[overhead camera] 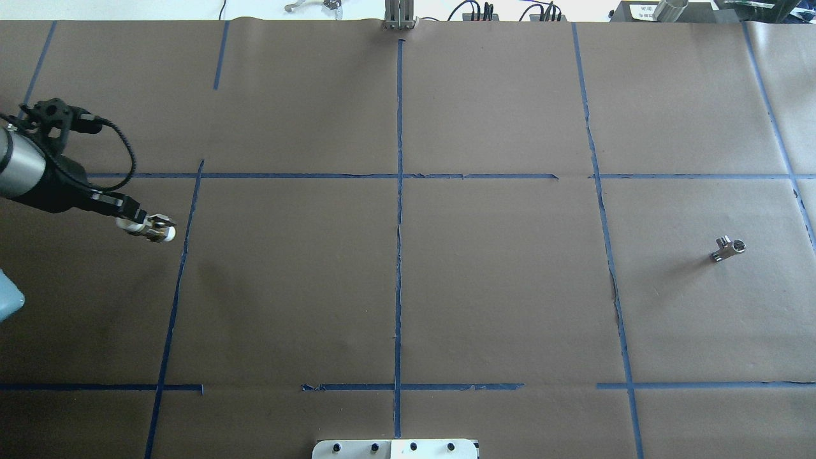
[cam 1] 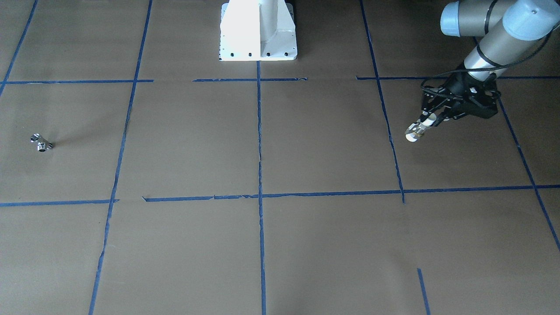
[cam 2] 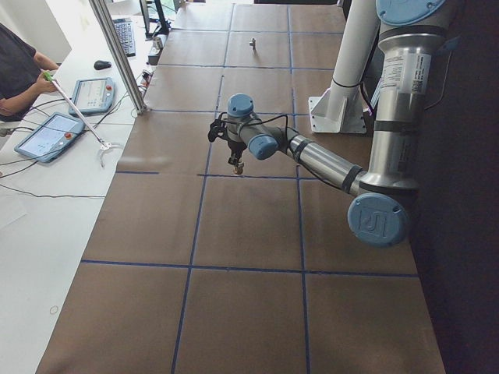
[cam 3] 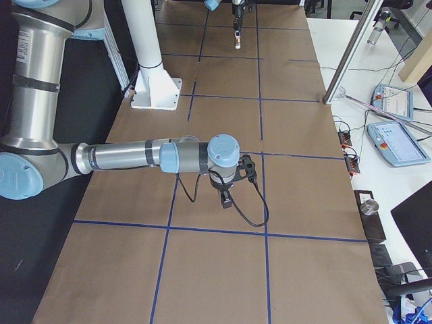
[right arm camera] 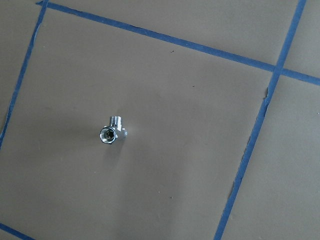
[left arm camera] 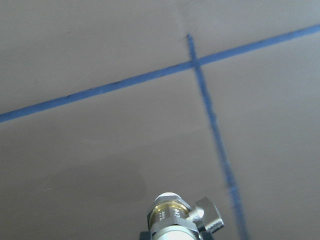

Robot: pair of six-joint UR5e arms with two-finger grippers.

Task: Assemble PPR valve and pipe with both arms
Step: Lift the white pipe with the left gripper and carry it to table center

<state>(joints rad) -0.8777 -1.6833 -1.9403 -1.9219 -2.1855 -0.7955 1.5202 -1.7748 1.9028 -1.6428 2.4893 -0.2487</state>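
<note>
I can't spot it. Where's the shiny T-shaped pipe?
In the overhead view, the pipe lies on the table at the right, far from the valve.

"What colour is that left gripper (cam 1: 431,120)?"

"Black, on a silver-grey arm (cam 1: 490,48) with pale blue joints. The PPR valve (cam 1: 416,130) in its fingers has 2 white ends and a brass-and-silver middle."

"And the table (cam 1: 323,144) beneath it?"

"Brown all over, crossed by blue tape lines (cam 1: 259,131) in a grid."

"The pipe (cam 1: 41,143), well apart from that gripper?"

"Shiny chrome throughout. The base (cam 1: 258,30), off to the gripper's side, is white."
</note>
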